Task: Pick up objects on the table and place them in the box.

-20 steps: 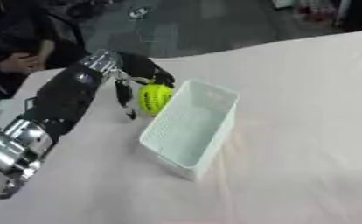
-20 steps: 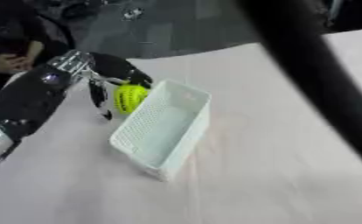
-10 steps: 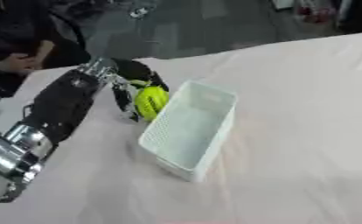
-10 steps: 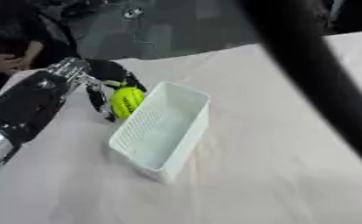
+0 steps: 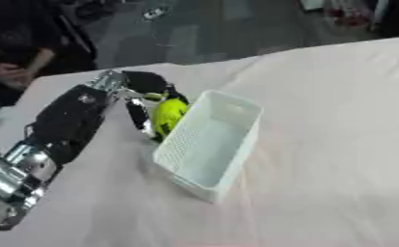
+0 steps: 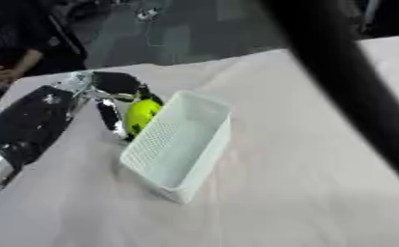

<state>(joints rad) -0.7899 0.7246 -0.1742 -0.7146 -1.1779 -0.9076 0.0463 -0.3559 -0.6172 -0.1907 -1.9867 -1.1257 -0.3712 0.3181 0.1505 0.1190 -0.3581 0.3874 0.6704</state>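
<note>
Left eye view: The left hand (image 5: 148, 94) enters from the lower left, at the end of a black and silver arm. Its fingers and thumb are curled round a yellow-green ball (image 5: 167, 116). The ball sits just outside the left long wall of the white box (image 5: 209, 144), close against it; contact cannot be confirmed. The box stands on the bench (image 5: 338, 144), which carries a pale cloth, with its open top facing up. Whether the ball rests on the bench or is lifted cannot be determined.

Right eye view: A dark, blurred bar (image 6: 346, 91) crosses the picture from the top centre to the right edge. The right hand is not visible.
</note>
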